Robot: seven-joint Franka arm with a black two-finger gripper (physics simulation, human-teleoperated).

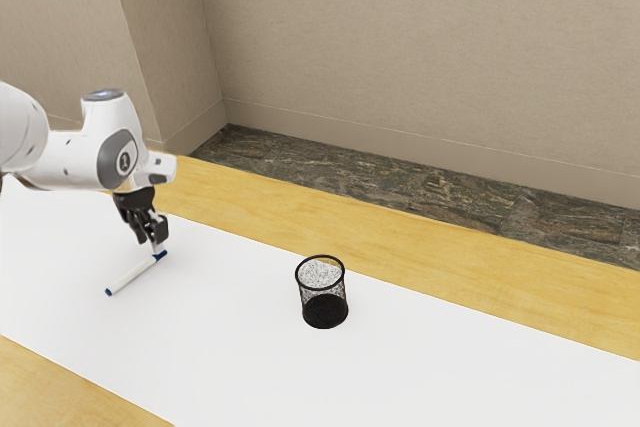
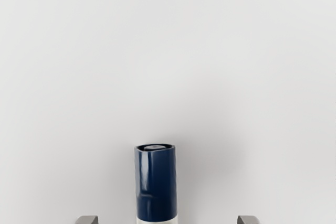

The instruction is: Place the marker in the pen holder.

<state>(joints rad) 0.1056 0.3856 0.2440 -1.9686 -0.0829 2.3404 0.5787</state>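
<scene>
Toward the exterior view's left, my gripper points down at the capped end of the white marker, which lies on the white table surface. In the wrist view the marker's dark blue cap reaches up between the two fingertips of the gripper. Gaps separate the cap from both tips, so the gripper stands open around it. The pen holder, a round black mesh cup, stands upright, farther toward the exterior view's right.
The white surface covers the middle of the wooden table, whose bare wood shows along both long sides. Beyond the table are a dark stone floor and a beige wall.
</scene>
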